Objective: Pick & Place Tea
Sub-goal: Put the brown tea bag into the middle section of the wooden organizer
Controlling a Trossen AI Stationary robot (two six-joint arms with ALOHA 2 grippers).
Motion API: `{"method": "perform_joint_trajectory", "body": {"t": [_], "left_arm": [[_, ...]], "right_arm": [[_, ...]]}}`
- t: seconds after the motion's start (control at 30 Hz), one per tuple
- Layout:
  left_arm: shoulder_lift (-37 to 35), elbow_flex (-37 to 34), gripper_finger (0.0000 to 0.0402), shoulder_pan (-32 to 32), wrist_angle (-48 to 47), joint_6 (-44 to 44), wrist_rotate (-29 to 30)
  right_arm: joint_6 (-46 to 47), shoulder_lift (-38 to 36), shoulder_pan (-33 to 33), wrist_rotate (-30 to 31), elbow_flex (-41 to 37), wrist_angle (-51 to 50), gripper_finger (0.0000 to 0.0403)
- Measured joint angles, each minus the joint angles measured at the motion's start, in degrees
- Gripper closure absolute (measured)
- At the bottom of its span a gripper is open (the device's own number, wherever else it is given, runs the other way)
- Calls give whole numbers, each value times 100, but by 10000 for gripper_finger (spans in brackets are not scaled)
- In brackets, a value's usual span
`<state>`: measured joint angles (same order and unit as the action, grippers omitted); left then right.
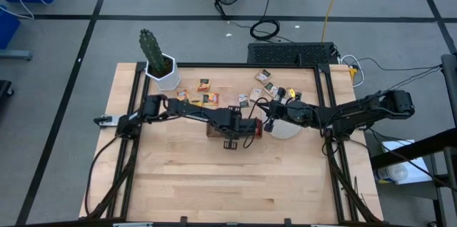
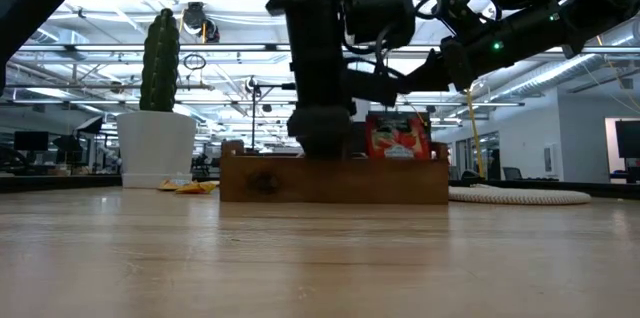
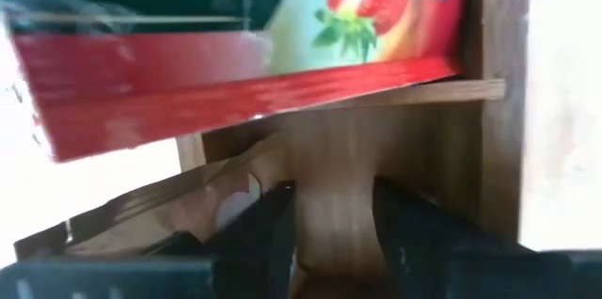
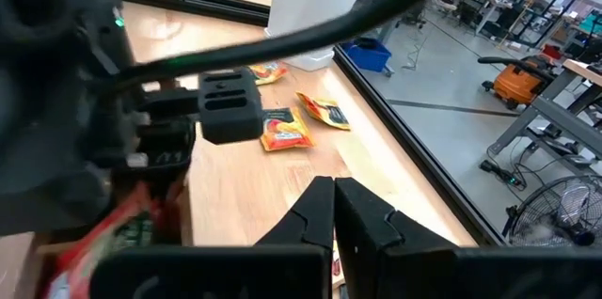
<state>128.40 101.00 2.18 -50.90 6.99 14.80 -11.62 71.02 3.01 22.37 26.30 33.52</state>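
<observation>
High view: the left end effector [image 1: 250,128] is down over the wooden tray [image 1: 214,131] mid-tabletop, and the right end effector [image 1: 273,111] sits just right of it, next to the round whitish disc [image 1: 287,130]. Plenty of loose tea sachets [image 1: 208,99] lie scattered along the far side of the tabletop, some near the potted cactus [image 1: 158,61], more over to the right. So I'd say the job is only partly done, lots left to collect.

Low view: a red strawberry sachet [image 2: 398,138] stands up in the tray's right end, poking above the wall. The left arm comes down right beside it. A couple of yellow sachets lie by the white pot.

Left wrist view: that same red sachet fills the frame, leaning on the tray's wooden divider [image 3: 414,93]. The left end effector's fingers [image 3: 414,233] are apart with bare wood between them, nothing pinched, so it looks like a release into the compartment.

Right wrist view: the right end effector's fingers [image 4: 362,214] are pressed together, empty, hovering above the tabletop. Three orange-yellow sachets lie farther off.
</observation>
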Motion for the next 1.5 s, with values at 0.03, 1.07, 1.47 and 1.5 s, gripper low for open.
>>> {"method": "perform_joint_trajectory", "body": {"t": [0.03, 1.07, 1.47, 1.5], "left_arm": [[6, 67, 245, 23, -37, -30, -9], [15, 309, 234, 80, -167, 45, -596], [48, 150, 343, -22, -104, 357, -951], [48, 150, 366, -21, -102, 402, -1003]], "right_arm": [[4, 0, 0, 2, 0, 2, 403], [31, -28, 2, -296, 0, -42, 403], [37, -28, 2, -295, 0, -44, 403], [37, -28, 2, -295, 0, -42, 403]]}}
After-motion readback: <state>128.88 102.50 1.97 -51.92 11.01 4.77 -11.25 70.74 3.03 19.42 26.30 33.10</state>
